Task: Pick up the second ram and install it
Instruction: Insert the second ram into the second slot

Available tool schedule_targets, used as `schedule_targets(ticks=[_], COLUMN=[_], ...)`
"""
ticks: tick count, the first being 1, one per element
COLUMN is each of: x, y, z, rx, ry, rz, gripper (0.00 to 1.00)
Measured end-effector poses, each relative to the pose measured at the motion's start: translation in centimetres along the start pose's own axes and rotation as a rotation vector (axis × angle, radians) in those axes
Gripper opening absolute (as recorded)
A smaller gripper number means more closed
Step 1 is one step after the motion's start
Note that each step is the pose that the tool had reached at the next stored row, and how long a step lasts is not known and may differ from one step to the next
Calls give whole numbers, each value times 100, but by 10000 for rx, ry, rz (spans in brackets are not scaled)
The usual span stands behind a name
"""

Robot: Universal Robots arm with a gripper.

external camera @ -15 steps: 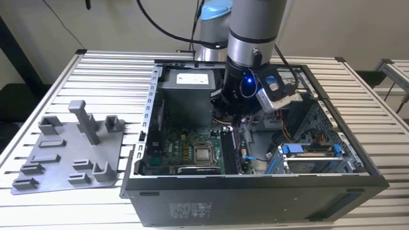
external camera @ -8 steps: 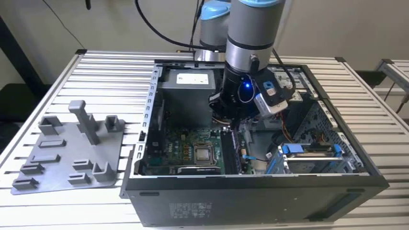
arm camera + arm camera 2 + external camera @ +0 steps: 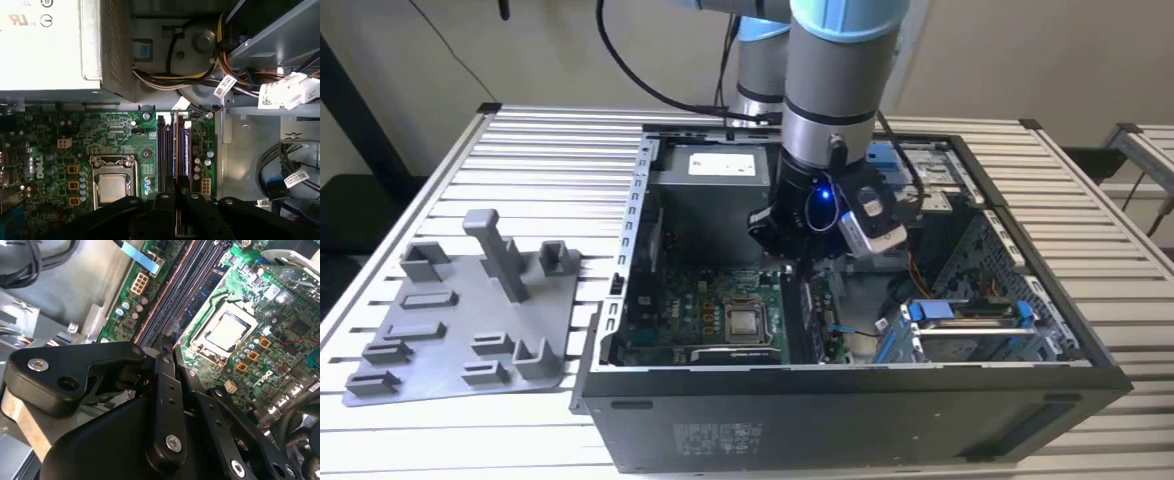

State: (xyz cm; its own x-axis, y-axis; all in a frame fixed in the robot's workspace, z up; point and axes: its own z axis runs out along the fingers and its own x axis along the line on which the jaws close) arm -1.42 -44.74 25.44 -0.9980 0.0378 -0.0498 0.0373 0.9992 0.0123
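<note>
Gripper (image 3: 176, 192) sits low inside the case (image 3: 854, 420), clenched on the ram (image 3: 177, 150), which stands edge-on in the slots (image 3: 167, 150) at 3 o'clock of the CPU socket (image 3: 113, 180).

Power supply (image 3: 720, 170): white label (image 3: 724, 163), 12 o'clock from the motherboard (image 3: 707, 300) in the exterior view, print illegible. Case wall (image 3: 854, 430): pale print block (image 3: 720, 437) at 6 o'clock, illegible. Cable tags (image 3: 225, 86): white, unreadable.

My arm (image 3: 834, 90) is a silver tube with pale blue caps and a black cable; a blue light glows at my wrist. My claw (image 3: 165, 357) is matte black, its linked bars pinned with silver screws.
</note>
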Motion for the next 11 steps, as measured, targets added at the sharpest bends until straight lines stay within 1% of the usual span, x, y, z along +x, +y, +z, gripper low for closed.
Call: schedule_targets(ticks=[11], x=[60], y=[-65], z=[190], rx=[-2], ry=[3], rz=[-28], gripper=[14])
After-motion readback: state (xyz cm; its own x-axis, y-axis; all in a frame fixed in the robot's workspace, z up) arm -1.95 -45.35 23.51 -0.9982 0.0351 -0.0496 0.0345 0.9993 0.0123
